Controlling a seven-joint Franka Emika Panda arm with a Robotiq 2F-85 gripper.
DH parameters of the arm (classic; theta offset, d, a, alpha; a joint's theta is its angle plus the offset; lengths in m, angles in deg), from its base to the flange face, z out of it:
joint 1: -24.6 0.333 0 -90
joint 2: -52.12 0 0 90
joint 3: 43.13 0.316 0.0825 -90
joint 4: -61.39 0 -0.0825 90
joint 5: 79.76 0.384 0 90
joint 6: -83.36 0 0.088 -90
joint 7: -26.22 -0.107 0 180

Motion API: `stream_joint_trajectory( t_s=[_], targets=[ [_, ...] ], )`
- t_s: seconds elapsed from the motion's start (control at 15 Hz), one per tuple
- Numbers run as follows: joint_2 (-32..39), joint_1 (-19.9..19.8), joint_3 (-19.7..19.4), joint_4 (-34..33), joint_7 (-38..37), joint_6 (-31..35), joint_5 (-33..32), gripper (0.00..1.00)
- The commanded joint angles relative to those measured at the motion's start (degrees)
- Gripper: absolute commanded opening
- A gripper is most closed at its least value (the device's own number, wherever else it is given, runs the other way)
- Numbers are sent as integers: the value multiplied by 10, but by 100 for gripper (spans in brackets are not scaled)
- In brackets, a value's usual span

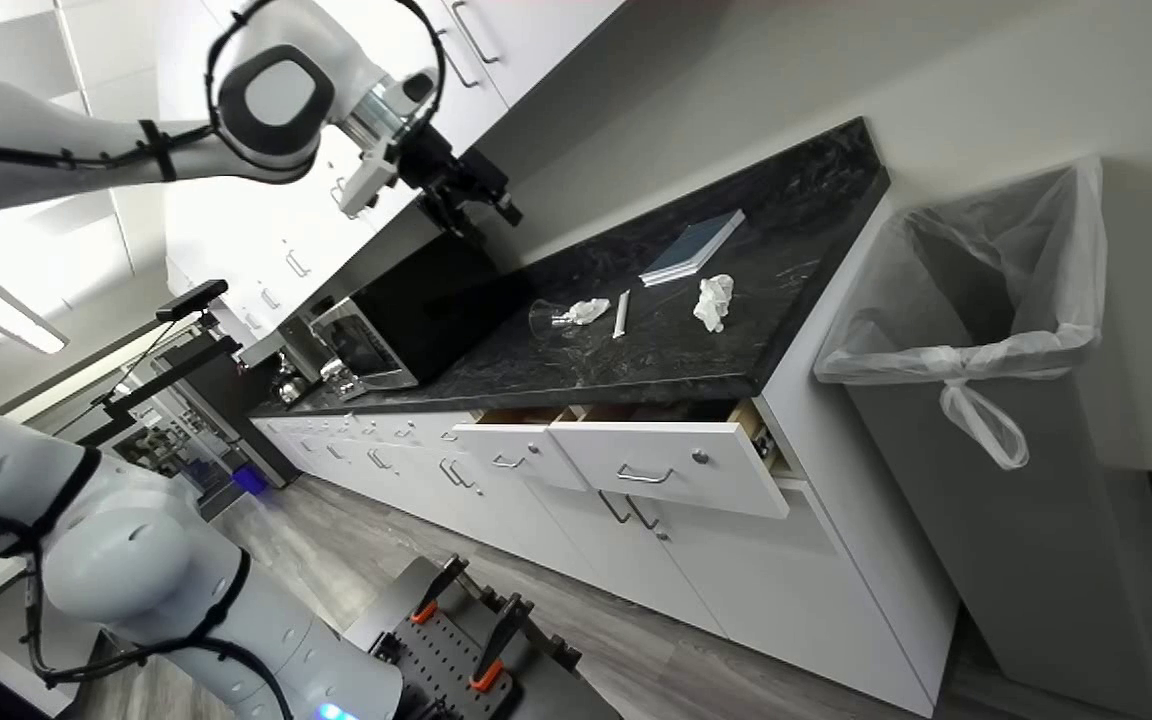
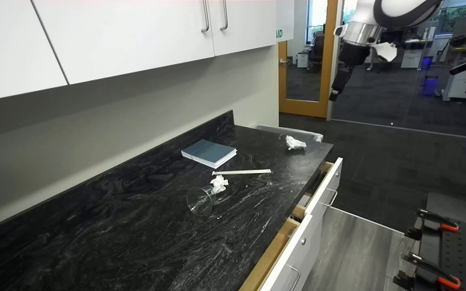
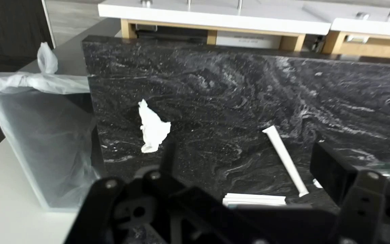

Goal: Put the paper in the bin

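A crumpled white paper wad (image 1: 713,302) lies on the dark counter near its end beside the bin; it also shows in an exterior view (image 2: 295,142) and the wrist view (image 3: 152,128). Another white wad (image 1: 586,311) lies at the mouth of a tipped glass (image 2: 219,184); the wrist view shows only a sliver of it. The grey bin (image 1: 1016,520) with its knotted liner stands past the counter end; its lined rim shows in the wrist view (image 3: 32,81). My gripper (image 1: 491,220) is high above the counter, open and empty, fingers wide apart in the wrist view (image 3: 245,162).
A clear glass (image 2: 200,201) lies on its side. A thin white stick (image 2: 242,172) and a blue book stack (image 2: 208,151) lie nearby. Two drawers (image 1: 671,465) are pulled out under the counter. Wall cabinets (image 2: 136,36) hang above, and a microwave (image 1: 366,345) stands farther along.
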Motion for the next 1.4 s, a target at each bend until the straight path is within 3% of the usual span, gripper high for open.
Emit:
stream_joint_trajectory(
  t_s=[0.0,0.27,0.6,0.67,0.87,1.33],
  targets=[
    [145,-18,7,-72,-33,93,7,100],
    [276,-40,12,-149,-87,153,1,100],
    [416,-57,7,-261,-152,143,-18,100],
    [362,-60,17,-203,-124,153,-12,100],
    [414,-64,16,-244,-137,153,-14,100],
    [455,-61,21,-264,-141,181,-16,100]
  ],
)
